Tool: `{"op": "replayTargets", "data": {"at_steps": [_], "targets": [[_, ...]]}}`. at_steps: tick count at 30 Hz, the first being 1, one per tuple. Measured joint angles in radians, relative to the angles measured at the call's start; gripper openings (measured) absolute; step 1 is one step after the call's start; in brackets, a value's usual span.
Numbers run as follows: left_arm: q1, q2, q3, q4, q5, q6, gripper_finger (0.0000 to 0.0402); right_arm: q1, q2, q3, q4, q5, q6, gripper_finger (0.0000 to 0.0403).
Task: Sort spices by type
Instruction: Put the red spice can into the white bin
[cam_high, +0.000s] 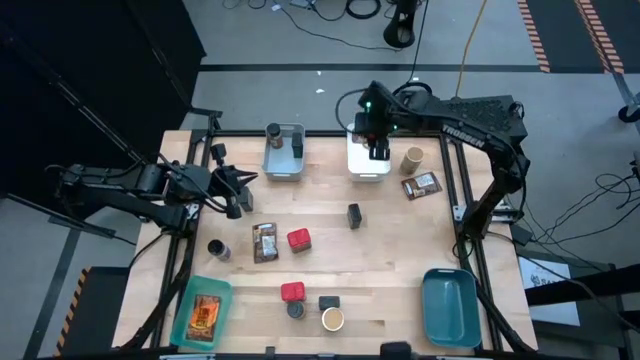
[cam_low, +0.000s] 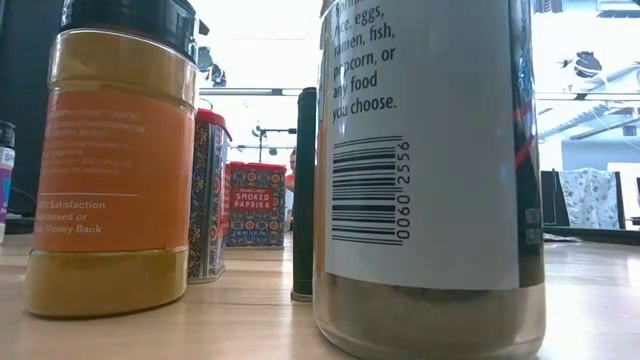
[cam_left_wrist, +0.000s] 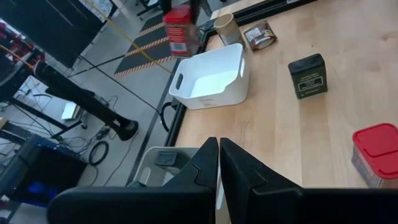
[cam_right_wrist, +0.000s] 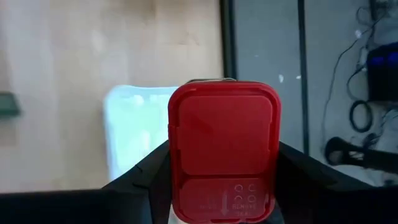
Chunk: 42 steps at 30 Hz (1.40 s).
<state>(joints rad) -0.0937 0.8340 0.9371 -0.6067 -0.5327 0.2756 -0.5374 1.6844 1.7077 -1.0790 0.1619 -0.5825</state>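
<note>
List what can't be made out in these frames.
- High view: labels on the small jars near the table front are too small to read.
- Low view: two close jars block most of the table.
- Right wrist view: red tin held in the right gripper hides the white bin interior.

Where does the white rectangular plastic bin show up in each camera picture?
High view: the white rectangular plastic bin sits at the table's top edge, right of centre, under the right gripper.
Low view: not in it.
Left wrist view: upper middle, at the table's edge.
Right wrist view: left of centre, partly hidden.
Shared landmark: the red-lidded tin held by the right gripper above the bin, also seen from the left wrist.
</note>
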Motion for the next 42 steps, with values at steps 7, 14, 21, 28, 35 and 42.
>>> {"op": "replayTargets", "data": {"at_steps": [7,14,21,28,35,42], "targets": [[0.000,0.000,0.000,-0.001,0.000,0.000,0.0020,-0.077,0.027,0.000,0.015,-0.011,-0.113,0.0196],[0.000,0.000,0.000,0.000,0.000,0.001,0.0020,-0.128,0.103,-0.002,-0.002,-0.114,-0.173,0.0196],[0.000,0.000,0.000,0.000,0.000,0.002,0.0020,-0.195,0.152,-0.002,-0.003,-0.158,-0.208,0.0196],[0.001,0.000,0.000,0.004,0.000,0.015,0.0020,-0.235,0.198,-0.002,0.000,-0.200,-0.215,0.0196],[0.001,0.000,0.000,0.040,0.000,0.027,0.0020,-0.257,0.240,-0.002,-0.007,-0.223,-0.219,0.0196],[0.001,0.000,0.000,0.054,0.000,0.037,0.0020,-0.270,0.257,-0.002,-0.004,-0.246,-0.221,0.0196]]}}
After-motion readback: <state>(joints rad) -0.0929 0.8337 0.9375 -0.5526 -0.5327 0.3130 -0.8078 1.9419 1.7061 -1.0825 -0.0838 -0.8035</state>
